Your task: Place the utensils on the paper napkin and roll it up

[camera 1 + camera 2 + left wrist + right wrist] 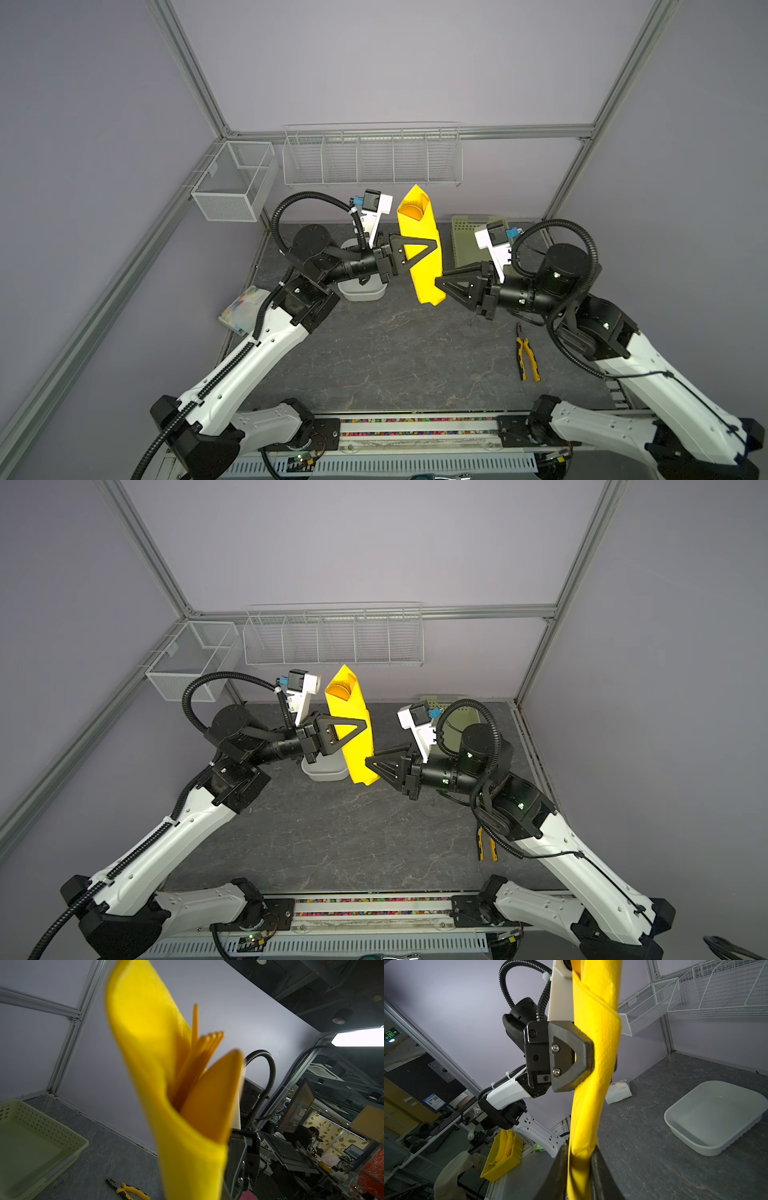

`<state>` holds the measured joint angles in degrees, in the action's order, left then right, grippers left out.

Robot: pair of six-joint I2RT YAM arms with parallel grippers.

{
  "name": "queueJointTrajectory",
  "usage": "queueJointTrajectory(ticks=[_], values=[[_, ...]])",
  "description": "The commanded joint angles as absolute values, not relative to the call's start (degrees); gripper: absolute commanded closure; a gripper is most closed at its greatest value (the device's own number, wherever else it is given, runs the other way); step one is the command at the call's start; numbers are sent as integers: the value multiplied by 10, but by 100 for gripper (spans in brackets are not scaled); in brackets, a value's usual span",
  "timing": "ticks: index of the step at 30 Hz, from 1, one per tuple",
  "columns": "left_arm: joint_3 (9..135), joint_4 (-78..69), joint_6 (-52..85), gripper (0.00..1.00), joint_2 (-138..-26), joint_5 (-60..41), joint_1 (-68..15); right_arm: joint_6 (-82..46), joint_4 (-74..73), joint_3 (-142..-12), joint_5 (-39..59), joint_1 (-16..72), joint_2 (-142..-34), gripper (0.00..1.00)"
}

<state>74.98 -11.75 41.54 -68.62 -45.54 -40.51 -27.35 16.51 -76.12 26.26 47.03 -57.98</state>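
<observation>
Left claw (432,249) clamped the rolled paper napkin (419,226) mid-length, right claw (437,283) its lower end. Slackening could spill the utensils (200,1059).

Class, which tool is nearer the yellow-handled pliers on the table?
Right. The right tool grips the napkin roll at its lower end, nearer the pliers; the left tool clamps its middle, farther away.

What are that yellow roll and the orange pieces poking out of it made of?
The paper napkin: thin matte paper, judging by its dotted embossing and soft creases. The utensils: probably plastic, smooth with a slight sheen, thin and evenly orange.
</observation>
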Motion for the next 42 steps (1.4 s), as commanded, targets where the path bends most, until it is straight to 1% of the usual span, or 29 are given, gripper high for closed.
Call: queueJointTrajectory(ticks=[1,7,13,15,17,21,23,26,31,36,42], values=[[751,-130,414,94,-686,-460,-403,-263,157,-756,259,474,-575,82],[747,-139,412,93,-681,-455,-403,-261,174,-760,242,474,-577,94],[740,-143,411,91,-677,-450,-403,-242,187,-756,220,474,-573,93],[739,-142,409,87,-675,-447,-403,-235,187,-755,219,474,-568,93],[737,-139,407,79,-672,-440,-403,-230,189,-755,216,474,-565,93],[738,-115,389,69,-668,-424,-403,-221,197,-755,208,474,-561,93],[739,-90,376,64,-664,-407,-403,-214,204,-756,204,474,-559,93],[743,-27,341,60,-655,-368,-403,-201,225,-760,180,473,-556,93],[733,58,296,57,-629,-303,-403,-168,261,-762,155,457,-551,93],[724,124,267,56,-605,-258,-403,-140,288,-771,172,414,-562,94],[718,171,245,55,-580,-226,-403,-90,314,-781,188,358,-591,94]])
